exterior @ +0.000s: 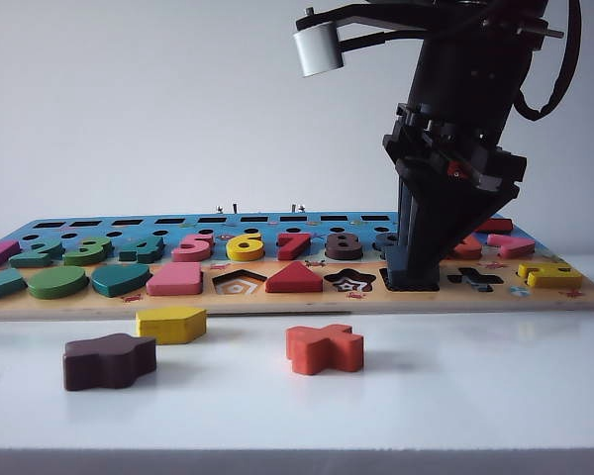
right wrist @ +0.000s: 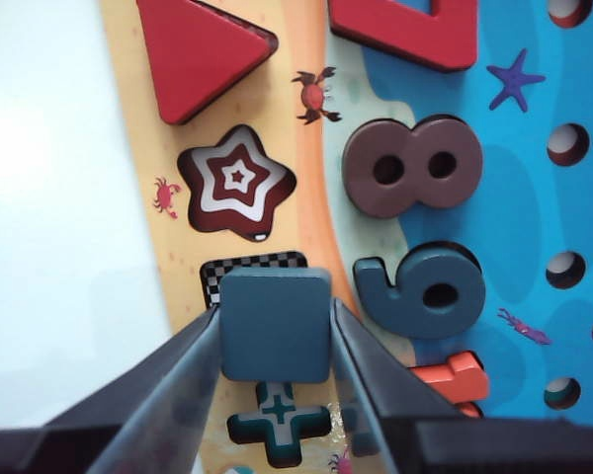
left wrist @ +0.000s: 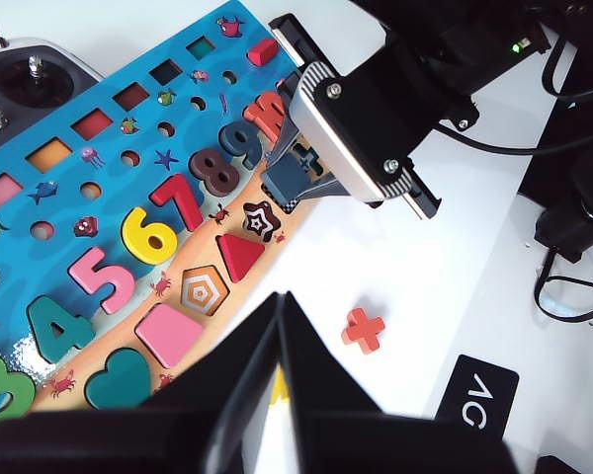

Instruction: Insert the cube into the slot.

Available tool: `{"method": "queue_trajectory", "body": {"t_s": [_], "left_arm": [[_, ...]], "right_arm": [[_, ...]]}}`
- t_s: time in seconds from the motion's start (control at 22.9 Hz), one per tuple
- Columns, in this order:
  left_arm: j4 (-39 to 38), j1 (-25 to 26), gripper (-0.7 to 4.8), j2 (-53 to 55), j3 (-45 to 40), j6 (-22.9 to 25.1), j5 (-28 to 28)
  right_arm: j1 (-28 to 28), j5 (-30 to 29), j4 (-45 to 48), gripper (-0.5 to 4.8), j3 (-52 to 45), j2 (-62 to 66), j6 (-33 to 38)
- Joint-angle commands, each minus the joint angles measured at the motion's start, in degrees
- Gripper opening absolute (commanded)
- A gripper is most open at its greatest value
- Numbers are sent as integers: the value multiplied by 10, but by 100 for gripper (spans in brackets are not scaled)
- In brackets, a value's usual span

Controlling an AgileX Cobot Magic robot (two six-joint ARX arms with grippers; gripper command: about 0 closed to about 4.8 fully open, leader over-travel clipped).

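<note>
The cube point(right wrist: 276, 324) is clamped between the fingers of the right hand point(right wrist: 277, 341) and held partly over the slot point(right wrist: 252, 272), offset toward six o'clock, presumably for lining up, while the left hand point(left wrist: 277, 395), fingers together, is kept back above the tabletop point(exterior: 455, 396).

The left gripper point(left wrist: 282, 326) fills the lower middle of the frame, its dark fingers meeting at a point above white table. At upper centre the right gripper point(left wrist: 289, 183) pinches the cube point(left wrist: 285, 184) over the puzzle board point(left wrist: 99, 197). A red cross block point(left wrist: 363, 330) lies at right centre.
</note>
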Motion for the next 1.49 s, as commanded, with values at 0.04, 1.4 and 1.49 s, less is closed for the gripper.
{"method": "queue_trajectory", "body": {"t_s": [0.04, 1.4, 1.49], "left_arm": [[4, 0, 17, 0, 3, 3, 3], [4, 0, 17, 0, 3, 2, 3], [4, 0, 17, 0, 3, 3, 3]], "right_arm": [[2, -12, -1, 207, 1, -2, 6], [-28, -75, 63, 237, -3, -203, 296], [-40, -75, 78, 237, -12, -223, 343]]}}
